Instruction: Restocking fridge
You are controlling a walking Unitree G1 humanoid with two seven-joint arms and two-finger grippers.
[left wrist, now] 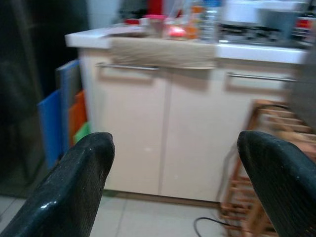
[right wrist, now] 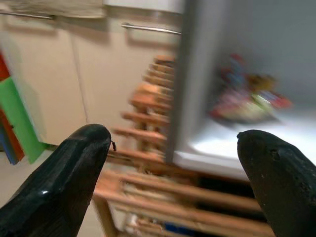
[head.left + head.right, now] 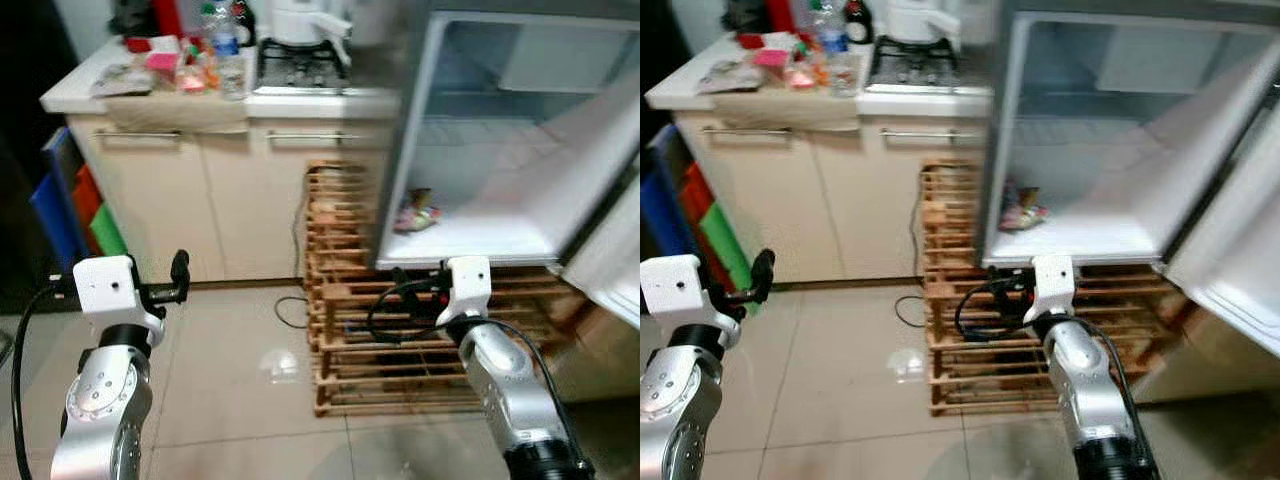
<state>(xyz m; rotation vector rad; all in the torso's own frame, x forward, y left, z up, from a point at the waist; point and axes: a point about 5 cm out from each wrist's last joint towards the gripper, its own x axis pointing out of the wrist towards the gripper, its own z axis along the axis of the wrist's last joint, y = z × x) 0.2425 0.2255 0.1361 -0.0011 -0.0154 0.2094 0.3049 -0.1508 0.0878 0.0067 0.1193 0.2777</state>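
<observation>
the fridge (image 3: 480,240) stands open at the upper right of the frame, its inside white and lit, and on its lowest floor, near the left wall, lies a small colourful packet (image 3: 416,214); it looks blurred, so i cannot tell what it is. the fridge sits on a wooden slatted pallet (image 3: 350,330) that fills the middle of the picture down to the tiled floor (image 3: 230,400). the right gripper (image 2: 173,177) is held in front of the fridge's lower edge, a little below the packet and not touching it, its two black fingers spread wide with nothing between them. the left gripper (image 1: 173,182) is at the lower left of the frame, raised over the floor and pointing at the cream cabinet (image 3: 200,190); its fingers are also spread wide and hold nothing. at the upper left, the white counter (image 3: 70,95) carries bottles and small packages, and a gas stove (image 3: 298,68) is beside them. coloured boards (image 3: 75,210), blue, orange and green, lean at the far left beside the cabinet.
</observation>
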